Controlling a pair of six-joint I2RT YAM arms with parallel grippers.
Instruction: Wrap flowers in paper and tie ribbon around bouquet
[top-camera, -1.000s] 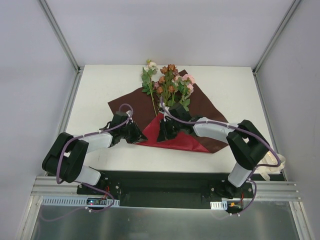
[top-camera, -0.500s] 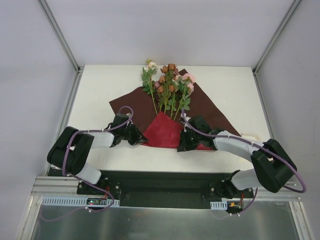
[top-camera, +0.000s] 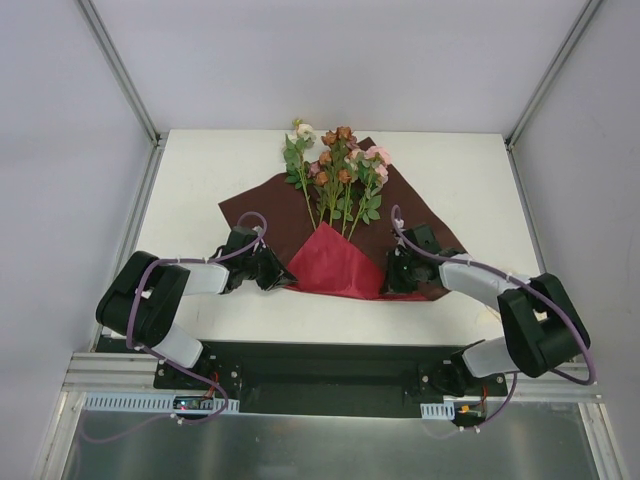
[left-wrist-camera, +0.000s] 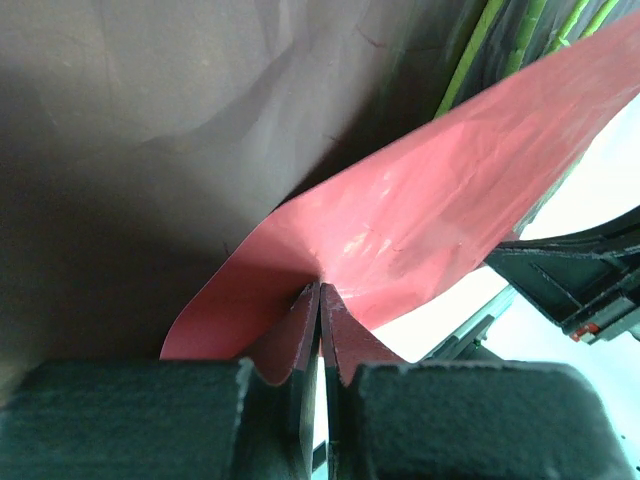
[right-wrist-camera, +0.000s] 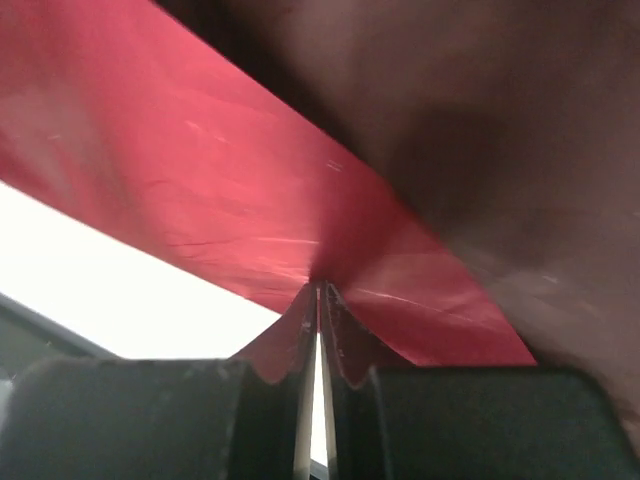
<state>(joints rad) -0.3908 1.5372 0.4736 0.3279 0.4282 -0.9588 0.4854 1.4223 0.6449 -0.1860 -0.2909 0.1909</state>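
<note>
The left gripper (top-camera: 278, 275) is pinching, jaws fully closed, the near left edge of a large dark burgundy sheet of thin wrapping paper (top-camera: 258, 210) lying on the white table (top-camera: 200, 170). At centre, its brighter red underside is lying folded over the lower stems of a small pink, cream and rust artificial flower bunch (top-camera: 340, 170). The right gripper (top-camera: 392, 281) is sliding shut along the fold, pressing it flat.

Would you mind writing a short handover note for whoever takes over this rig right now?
Left gripper: shut on the paper, at the left end of the fold.
Right gripper: shut, sliding along the fold to press it flat.
Flowers: lying on the paper, blooms toward the far side of the table.
Done: near corner folded up over the lower stems.
Left: wrap the sides into a cone and tie the ribbon, which I cannot clearly see.
</note>
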